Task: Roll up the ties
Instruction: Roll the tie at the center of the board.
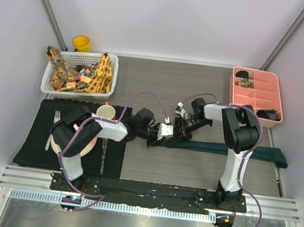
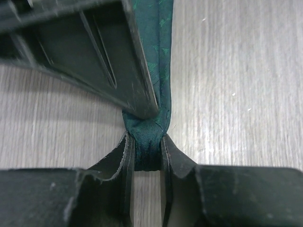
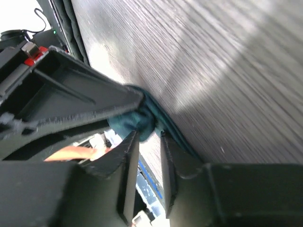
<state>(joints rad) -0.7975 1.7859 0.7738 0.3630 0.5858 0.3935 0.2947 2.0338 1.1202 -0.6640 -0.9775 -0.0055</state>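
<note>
The dark teal tie (image 1: 237,150) is laid flat along the wooden table (image 1: 162,81), its far end out toward the right edge and its near end drawn to the middle, where both arms meet. That end is judged to be the start of the roll, so it is the part that is gripped, while the long remainder is left free on the surface to be wound in.

The left gripper (image 2: 147,153) is clamped on a small fold of the fabric, which is seen pinched tight between its fingers. The right gripper (image 3: 147,142) is set tip to tip against it, one finger pressed on the tie just beyond the fold, presumably to pin or turn the first wrap. Whether the right one actually grips cannot be told; its fingers stand slightly parted, with the bunched fabric at their tips and not clearly between them.

From above, the contact is hidden under the two wrists, and only the wrist views show it. Only the overhead view shows the rest: the patterned ties (image 1: 98,78) heaped in the white basket (image 1: 84,55) at far left, judged not yet rolled; and the pink tray (image 1: 258,71) at far right, with dark bundles in some compartments.
</note>
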